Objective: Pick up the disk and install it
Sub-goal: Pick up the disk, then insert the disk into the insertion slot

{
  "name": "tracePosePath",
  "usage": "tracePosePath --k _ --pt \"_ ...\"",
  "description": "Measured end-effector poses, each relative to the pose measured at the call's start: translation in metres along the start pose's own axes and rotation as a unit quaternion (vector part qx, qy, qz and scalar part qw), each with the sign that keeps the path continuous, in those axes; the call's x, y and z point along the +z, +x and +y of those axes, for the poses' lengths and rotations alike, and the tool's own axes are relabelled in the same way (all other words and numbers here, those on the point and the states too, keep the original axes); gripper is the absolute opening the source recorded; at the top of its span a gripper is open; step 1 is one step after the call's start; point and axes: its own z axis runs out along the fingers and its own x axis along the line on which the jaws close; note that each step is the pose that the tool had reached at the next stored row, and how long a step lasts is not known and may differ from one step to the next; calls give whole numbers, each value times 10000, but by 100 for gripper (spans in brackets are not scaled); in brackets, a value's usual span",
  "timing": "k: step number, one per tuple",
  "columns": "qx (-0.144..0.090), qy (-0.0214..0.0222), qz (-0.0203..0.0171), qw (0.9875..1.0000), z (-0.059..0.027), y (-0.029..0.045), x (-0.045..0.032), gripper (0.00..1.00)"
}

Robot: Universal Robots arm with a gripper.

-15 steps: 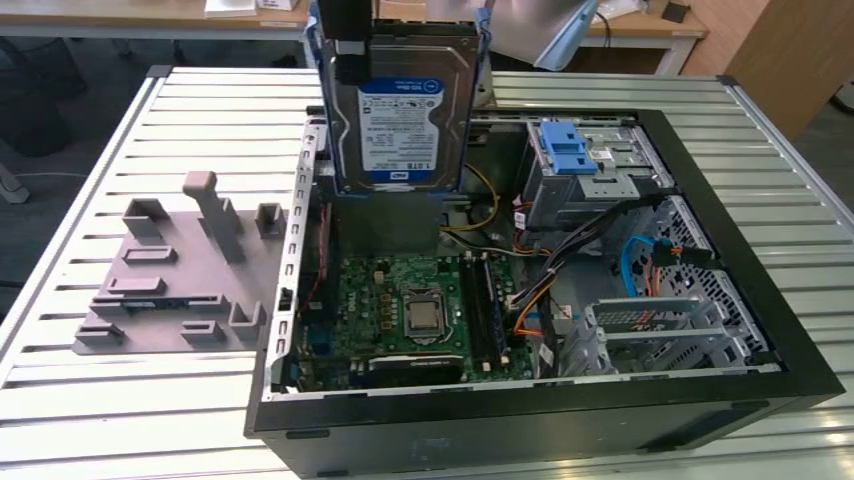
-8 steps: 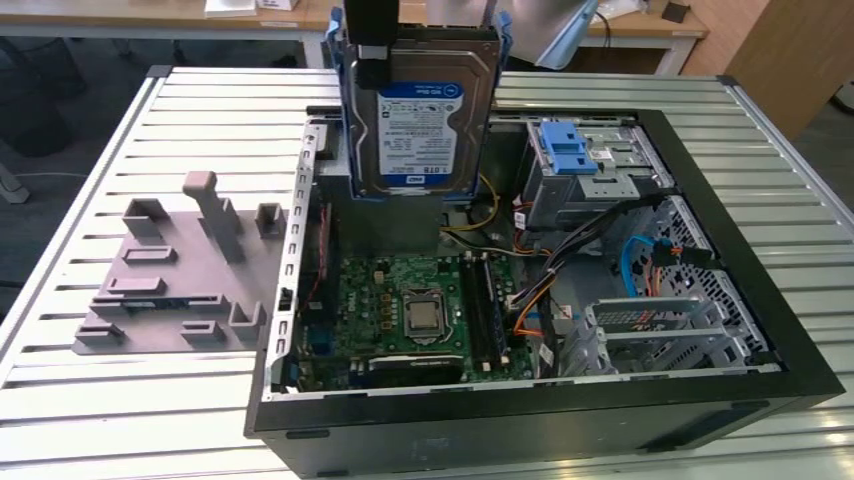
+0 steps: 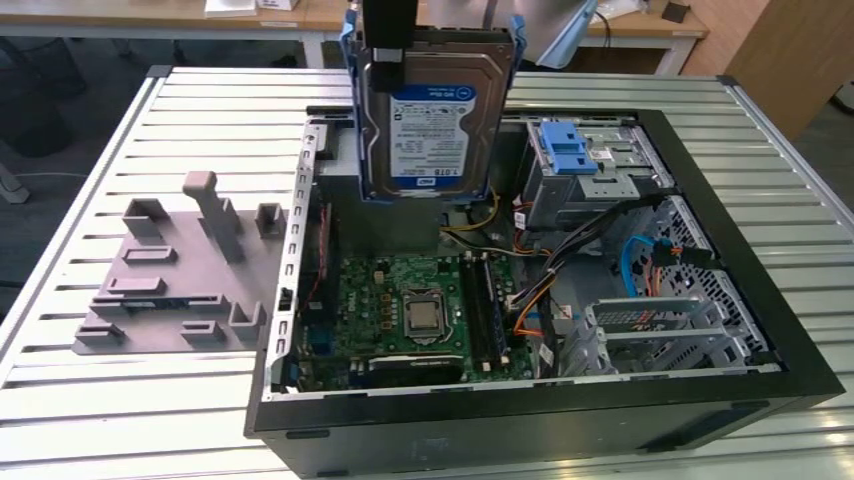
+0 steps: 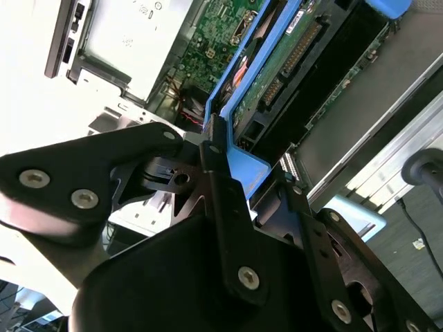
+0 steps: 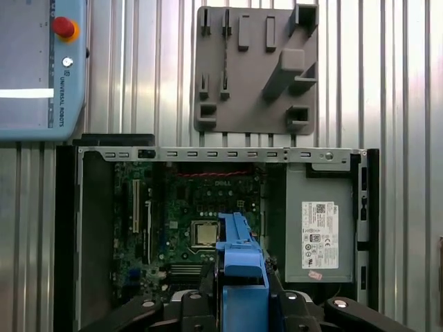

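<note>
So the hand [image 4: 220, 162] is clamped on the blue rail of the disk [image 3: 430, 125], which hangs upright over the open computer case [image 3: 534, 425], around 12 o'clock in the exterior view. A grey plastic holder [image 3: 174, 290] sits on the bench [image 3: 134, 410] at the case's 9 o'clock.

Looked like a robotics lab to me, definitely not anyone's home. An opened computer case [image 3: 534, 425] sat on a ribbed metal table [image 3: 80, 400], right beside a grey plastic holder plate [image 3: 167, 290] full of slots and pegs. A robot control tablet [image 5: 34, 76] with a red stop button [image 5: 64, 28] lay on that same table. A black gripper [image 4: 242, 169] had the disk [image 3: 434, 130] clamped above the case. Wooden desks [image 3: 134, 15] stood behind the table, office style.
</note>
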Motion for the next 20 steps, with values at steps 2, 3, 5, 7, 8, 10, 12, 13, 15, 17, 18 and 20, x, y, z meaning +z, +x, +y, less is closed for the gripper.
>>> tracePosePath --k 2,3,5,7,8,10,12,13,15,17,18,20 --pt "0 0 0 10000 -28 6 0 36" --pt "0 0 0 10000 -42 10 0 36" --pt "0 0 0 10000 -72 17 -1 36" --pt "0 1 -1 10000 -99 28 0 36" --pt "0 0 0 10000 -110 34 0 36" --pt "0 0 0 10000 -131 46 -1 36" --pt "0 0 0 10000 -154 58 0 36" --pt "0 0 -1 10000 -167 64 0 36" --pt "0 0 -1 10000 -191 76 0 36" --pt "0 0 0 10000 -210 87 0 36" --pt "0 0 0 10000 -214 92 0 36" --pt "0 0 -1 10000 -228 109 1 36"
